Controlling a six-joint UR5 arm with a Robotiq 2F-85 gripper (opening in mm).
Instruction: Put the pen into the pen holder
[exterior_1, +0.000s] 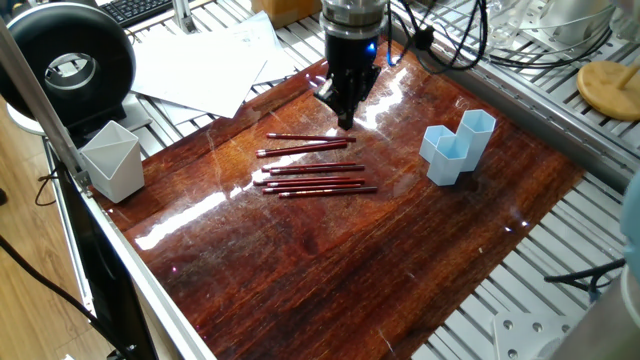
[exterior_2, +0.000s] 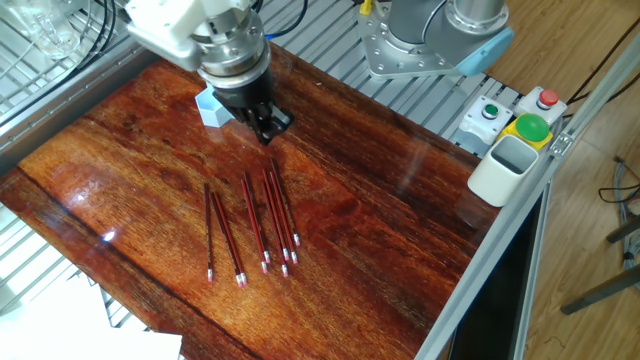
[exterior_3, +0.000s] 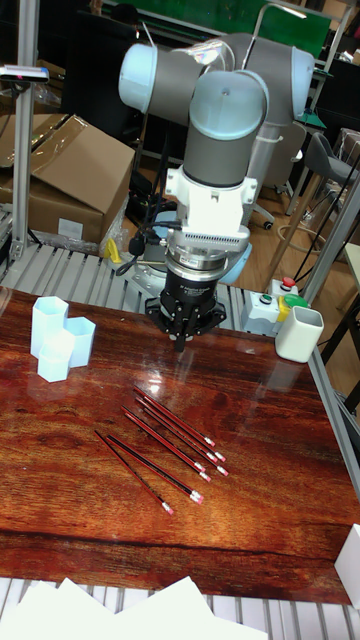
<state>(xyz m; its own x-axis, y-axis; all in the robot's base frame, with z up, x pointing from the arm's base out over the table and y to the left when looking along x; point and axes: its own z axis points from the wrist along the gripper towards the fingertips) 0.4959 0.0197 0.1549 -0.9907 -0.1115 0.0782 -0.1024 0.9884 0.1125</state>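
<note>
The hand (exterior_1: 346, 117) hangs empty above the counter (exterior_1: 330, 260), its fingers nearly together, just behind the far end of the pens (exterior_1: 315, 168). The pens lie loose in a tight fan below and in front of it, some touching. The holder (exterior_1: 456, 147) stands well off to one side of the hand.

Risks, as I judge them: a narrow hand cannot straddle a pen unless it opens first; coming down among such close neighbours may pinch two at once or scatter them; a thin pen gripped off-centre may tilt and miss the holder's tubes.
</note>
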